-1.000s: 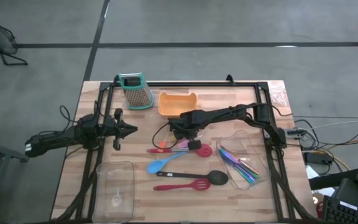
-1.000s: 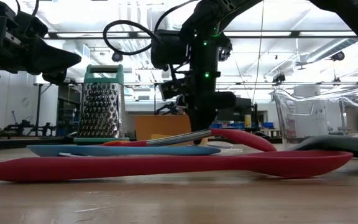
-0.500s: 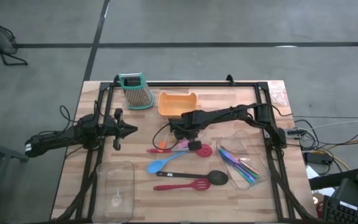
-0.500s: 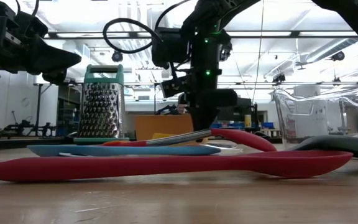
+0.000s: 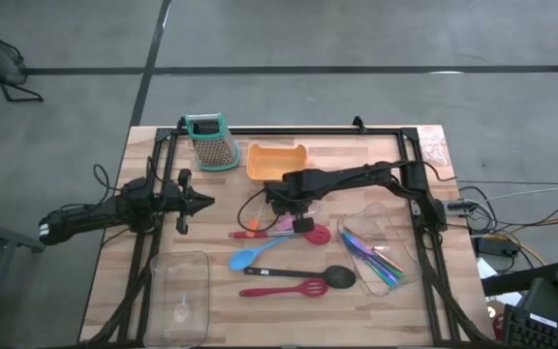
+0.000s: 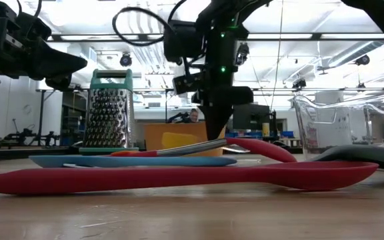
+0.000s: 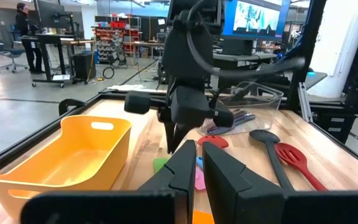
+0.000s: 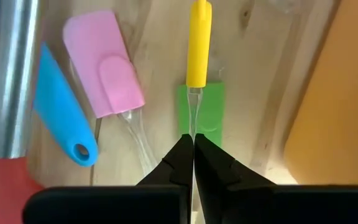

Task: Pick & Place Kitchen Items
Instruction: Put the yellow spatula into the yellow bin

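My right gripper [image 5: 281,207] is over the table's middle, pointing down, shut on a small yellow-headed spatula [image 8: 199,42] with a clear handle. Below it lie a green piece [image 8: 207,109], a pink small spatula [image 8: 104,62] and a blue handle [image 8: 58,107]. A red spoon [image 5: 318,235], a blue spoon [image 5: 248,256], a black spoon [image 5: 338,276] and a red slotted spatula [image 5: 284,289] lie flat on the table nearer the front. My left gripper [image 5: 204,202] is shut and empty, held above the table's left side. My right gripper pinches the small spatula's thin clear handle [image 8: 192,118] between its two fingertips [image 8: 180,155], coming from above and pointing down. The yellow head reaches out past the fingertips over the green piece. Whether the head end is clear of the table, I cannot tell.
An orange tray [image 5: 277,162] and a teal-topped box grater [image 5: 213,142] stand at the back. A clear bin [image 5: 381,254] with blue-handled cutlery is at the right. Another clear bin [image 5: 178,291] is at the front left. A black frame [image 5: 289,130] runs around the work area.
My right gripper has gone up a little from the utensils, staying shut and pointing down.
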Available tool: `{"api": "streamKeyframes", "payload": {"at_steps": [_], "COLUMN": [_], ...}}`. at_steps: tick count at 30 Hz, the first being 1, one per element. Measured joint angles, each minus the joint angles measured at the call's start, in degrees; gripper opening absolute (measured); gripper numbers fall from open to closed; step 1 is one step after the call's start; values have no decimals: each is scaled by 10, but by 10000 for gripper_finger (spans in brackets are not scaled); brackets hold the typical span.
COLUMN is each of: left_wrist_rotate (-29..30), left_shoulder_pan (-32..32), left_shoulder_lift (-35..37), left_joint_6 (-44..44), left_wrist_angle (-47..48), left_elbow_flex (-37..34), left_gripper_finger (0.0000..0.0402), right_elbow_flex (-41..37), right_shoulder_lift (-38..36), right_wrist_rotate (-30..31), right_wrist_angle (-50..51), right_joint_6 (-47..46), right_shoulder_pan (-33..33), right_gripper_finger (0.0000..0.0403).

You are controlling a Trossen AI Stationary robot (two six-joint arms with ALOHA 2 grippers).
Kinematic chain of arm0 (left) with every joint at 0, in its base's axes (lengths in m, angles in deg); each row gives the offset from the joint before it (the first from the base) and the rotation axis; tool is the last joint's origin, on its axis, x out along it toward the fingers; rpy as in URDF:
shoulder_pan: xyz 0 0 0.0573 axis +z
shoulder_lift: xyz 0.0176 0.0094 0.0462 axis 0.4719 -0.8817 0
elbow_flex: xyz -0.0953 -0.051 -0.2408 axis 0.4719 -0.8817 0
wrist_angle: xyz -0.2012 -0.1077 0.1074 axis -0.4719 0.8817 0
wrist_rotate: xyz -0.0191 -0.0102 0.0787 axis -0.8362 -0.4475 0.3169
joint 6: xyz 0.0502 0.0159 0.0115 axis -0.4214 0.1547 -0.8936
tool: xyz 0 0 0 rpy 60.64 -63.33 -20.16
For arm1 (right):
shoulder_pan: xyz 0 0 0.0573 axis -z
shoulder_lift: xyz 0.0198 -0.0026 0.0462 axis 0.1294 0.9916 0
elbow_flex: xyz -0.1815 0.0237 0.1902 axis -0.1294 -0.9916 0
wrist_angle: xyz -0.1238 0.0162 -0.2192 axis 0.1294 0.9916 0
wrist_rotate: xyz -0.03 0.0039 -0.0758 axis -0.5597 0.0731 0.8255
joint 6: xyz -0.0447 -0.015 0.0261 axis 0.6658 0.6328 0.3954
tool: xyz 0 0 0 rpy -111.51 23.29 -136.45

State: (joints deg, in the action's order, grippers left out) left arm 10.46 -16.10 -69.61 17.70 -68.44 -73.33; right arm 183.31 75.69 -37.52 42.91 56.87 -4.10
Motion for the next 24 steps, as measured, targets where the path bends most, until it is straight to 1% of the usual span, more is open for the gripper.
{"api": "streamKeyframes", "payload": {"at_steps": [5,9,13,17,24], "left_wrist_rotate": [0,0,0,0,0], "left_shoulder_pan": [0,0,0,0,0], "left_shoulder_lift": [0,0,0,0,0], "left_joint_6": [0,0,0,0,0], "left_wrist_angle": [0,0,0,0,0], "left_elbow_flex": [0,0,0,0,0], "left_gripper_finger": [35,35,35,35,35], "right_elbow_flex": [0,7,39,75,116], "right_shoulder_lift": [-26,-44,-51,-48,-48], "right_wrist_rotate": [14,40,43,59,60], "right_wrist_angle": [-5,-15,-22,-36,-41], "right_joint_6": [8,11,24,48,49], "right_shoulder_pan": [1,8,19,34,87], "right_gripper_finger": [8,8,8,8,8]}}
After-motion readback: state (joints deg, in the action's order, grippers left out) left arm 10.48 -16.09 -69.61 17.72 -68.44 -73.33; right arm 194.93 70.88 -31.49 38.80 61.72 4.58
